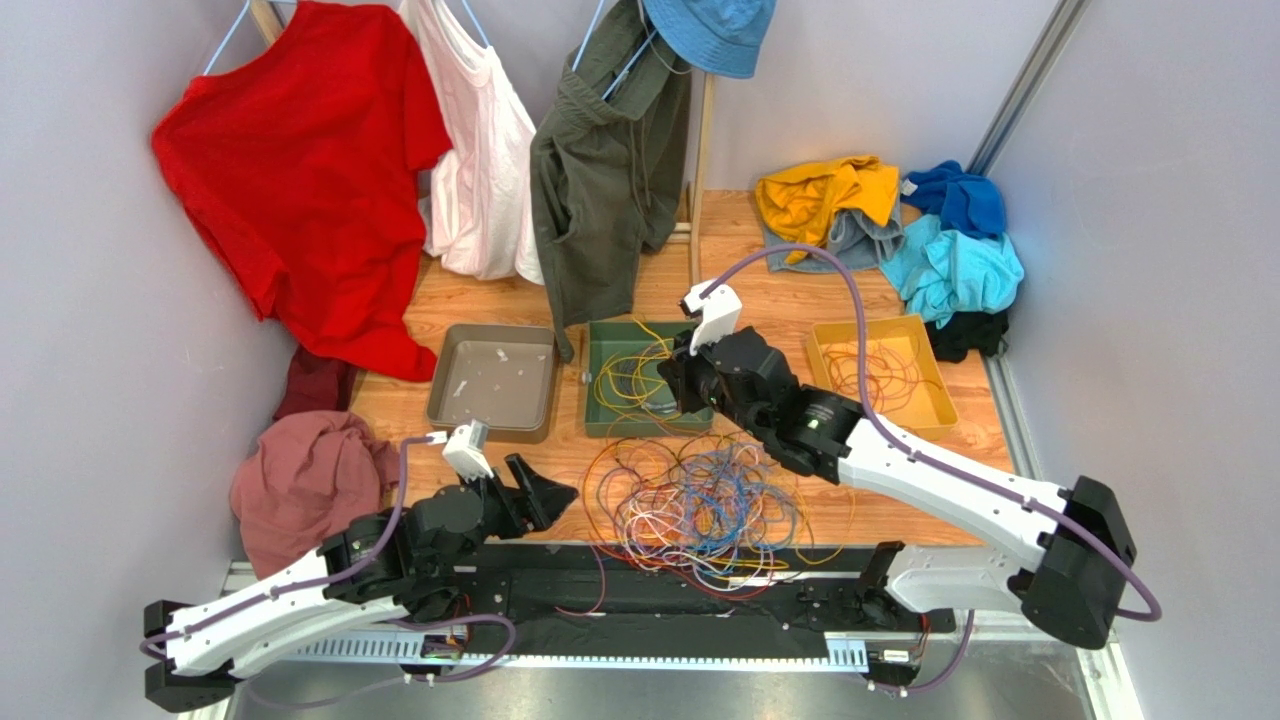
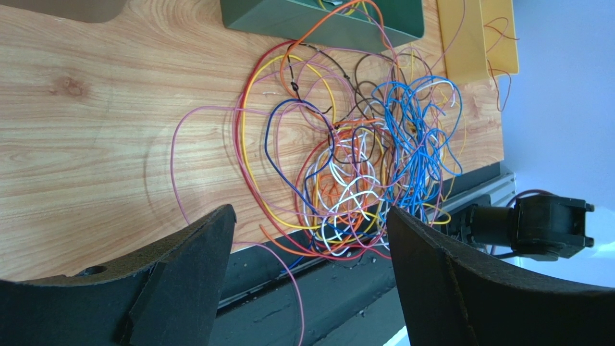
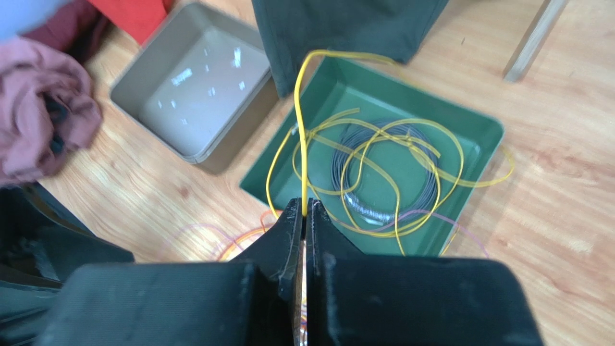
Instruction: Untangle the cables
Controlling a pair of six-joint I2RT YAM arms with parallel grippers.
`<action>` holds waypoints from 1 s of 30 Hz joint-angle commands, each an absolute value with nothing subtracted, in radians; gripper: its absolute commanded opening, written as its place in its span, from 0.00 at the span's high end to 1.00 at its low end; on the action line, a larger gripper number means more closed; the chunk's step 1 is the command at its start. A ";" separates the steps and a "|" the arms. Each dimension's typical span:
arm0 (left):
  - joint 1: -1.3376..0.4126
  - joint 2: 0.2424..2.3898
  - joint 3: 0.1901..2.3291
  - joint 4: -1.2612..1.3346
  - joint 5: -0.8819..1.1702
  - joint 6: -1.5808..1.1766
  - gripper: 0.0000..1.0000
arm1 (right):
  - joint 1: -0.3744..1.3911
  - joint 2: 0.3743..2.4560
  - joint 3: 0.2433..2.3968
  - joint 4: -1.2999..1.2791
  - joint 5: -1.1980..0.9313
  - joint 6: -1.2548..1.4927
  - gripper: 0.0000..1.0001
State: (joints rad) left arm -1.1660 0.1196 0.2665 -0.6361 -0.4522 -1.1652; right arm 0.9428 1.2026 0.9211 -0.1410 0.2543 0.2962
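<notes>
Closest to my right wrist camera, the right gripper (image 3: 304,210) is pinched tight on a yellow cable (image 3: 301,122), which runs forward and loops into the green tray (image 3: 482,131) just ahead. My left gripper (image 2: 309,220) hangs wide apart, empty, with the tangle of cables (image 2: 361,158) lying on the bench (image 2: 86,108) just beyond its fingertips, between the two arms.

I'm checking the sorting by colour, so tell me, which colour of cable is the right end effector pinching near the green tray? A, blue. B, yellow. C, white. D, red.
B: the right wrist view shows the right end effector shut on a yellow cable that rises in front of the green tray.
</notes>
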 commanded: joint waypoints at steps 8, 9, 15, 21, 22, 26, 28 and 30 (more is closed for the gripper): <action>-1.170 0.135 0.262 -0.586 -0.446 -1.169 0.14 | 0.968 1.117 1.014 -0.110 0.334 0.262 1.00; -1.170 0.137 0.259 -0.584 -0.446 -1.169 0.14 | 0.972 1.115 1.025 -0.110 0.337 0.253 1.00; -1.170 0.143 0.261 -0.578 -0.448 -1.167 0.14 | 1.003 1.106 1.068 -0.103 0.357 0.222 1.00; -1.172 0.153 0.265 -0.574 -0.443 -1.160 0.14 | 1.008 1.140 1.207 -0.107 0.406 0.108 1.00; -1.170 0.155 0.267 -0.575 -0.443 -1.161 0.14 | 1.006 1.156 1.230 -0.115 0.411 0.092 1.00; -1.170 0.158 0.265 -0.572 -0.445 -1.163 0.14 | 1.006 1.193 1.325 -0.144 0.405 0.052 1.00; -1.170 0.160 0.264 -0.568 -0.443 -1.164 0.14 | 1.006 1.204 1.336 -0.141 0.410 0.045 1.00; -1.170 0.161 0.262 -0.568 -0.443 -1.163 0.14 | 1.006 1.209 1.344 -0.137 0.414 0.035 1.00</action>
